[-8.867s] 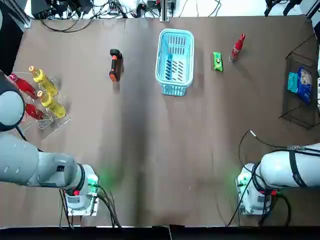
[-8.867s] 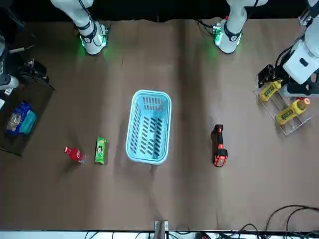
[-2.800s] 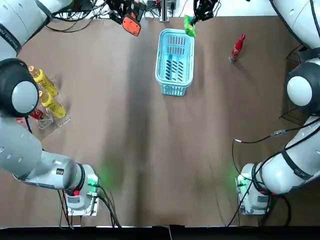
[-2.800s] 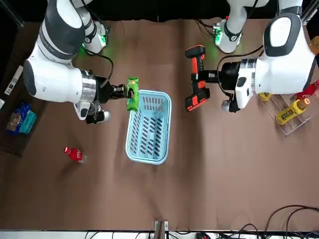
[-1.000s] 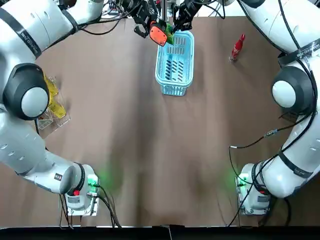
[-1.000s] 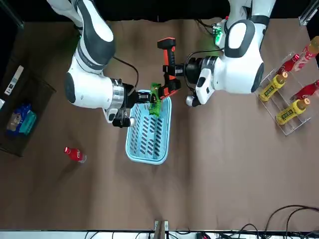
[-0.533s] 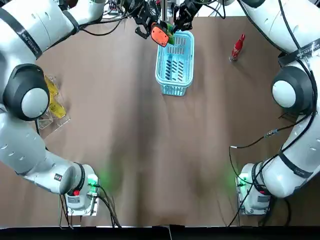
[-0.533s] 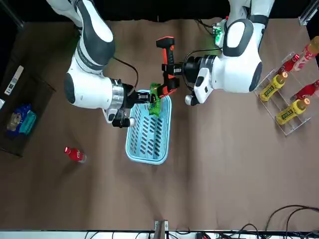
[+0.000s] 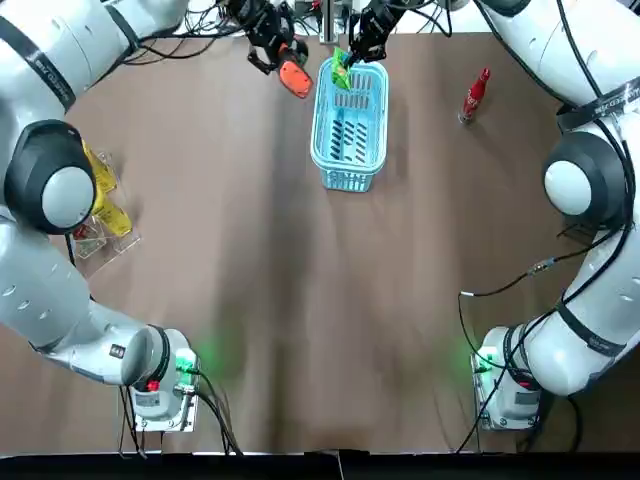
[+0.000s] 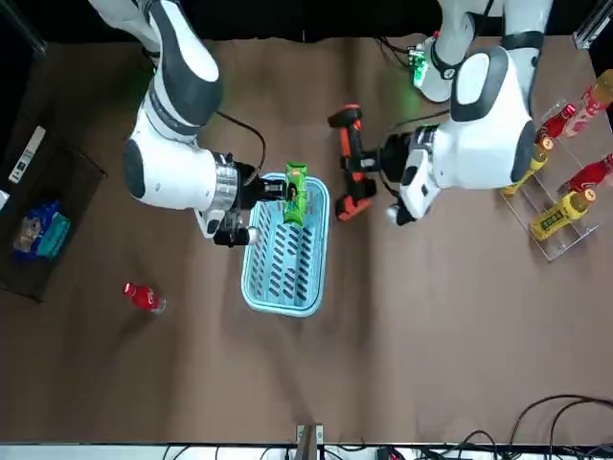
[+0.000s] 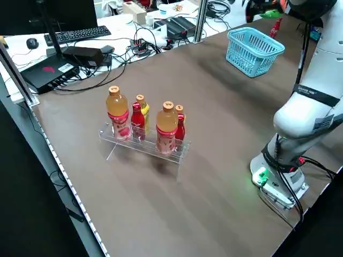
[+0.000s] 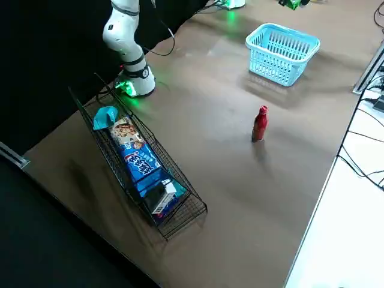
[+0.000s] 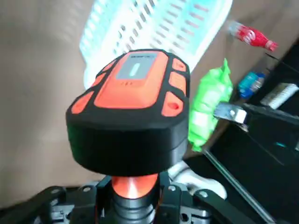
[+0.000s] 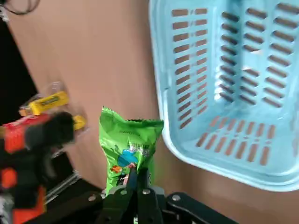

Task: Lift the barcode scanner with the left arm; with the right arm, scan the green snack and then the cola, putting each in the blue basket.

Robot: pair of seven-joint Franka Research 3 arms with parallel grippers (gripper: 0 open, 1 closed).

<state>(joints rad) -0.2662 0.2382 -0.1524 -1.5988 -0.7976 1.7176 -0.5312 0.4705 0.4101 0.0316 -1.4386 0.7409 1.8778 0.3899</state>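
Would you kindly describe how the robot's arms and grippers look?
The left arm and right arm are white, with rounded links and dark grey joint bands. The left gripper and right gripper are black, with black cables running to them. Green lights glow at the arms' bases.

Brown table (image 9: 300,290), blue basket (image 9: 348,181), cola bottle (image 9: 474,95) (upright), bottle rack (image 11: 140,144), wire snack bin (image 12: 183,215)

The basket (image 9: 348,181) is smooth, light blue slotted plastic. The scanner (image 13: 135,88) is matt black plastic with orange panels. The snack bag (image 14: 130,142) is glossy, crinkled green film. The bench (image 9: 300,300) looks matt brown.
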